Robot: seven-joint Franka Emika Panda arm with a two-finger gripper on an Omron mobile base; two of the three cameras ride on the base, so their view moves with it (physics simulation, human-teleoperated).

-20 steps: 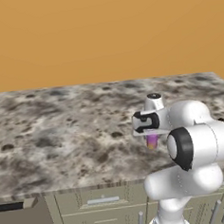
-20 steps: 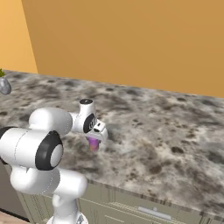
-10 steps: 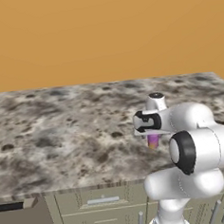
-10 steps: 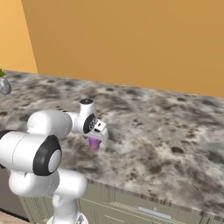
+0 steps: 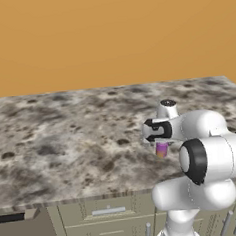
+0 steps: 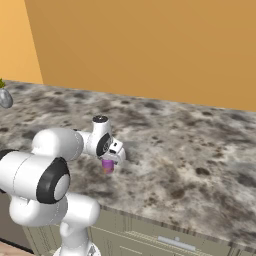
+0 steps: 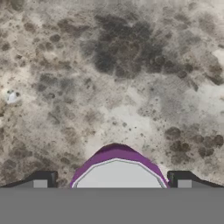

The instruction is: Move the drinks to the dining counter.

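Can standing on the marbled desk
The pincer [image 7: 112, 179] is open around the purple-pink can [image 6: 108, 166] — one tip each side, silver top up — standing on the dining desk [image 5: 67, 144], near its front edge.

Arm: your white arm folds forward from its base, forearm level, wrist bent downward. Pincer [image 5: 161, 147]: points straight down, finger tips [image 7: 40, 180] set either side of a purple can [image 6: 108, 166], open around it.
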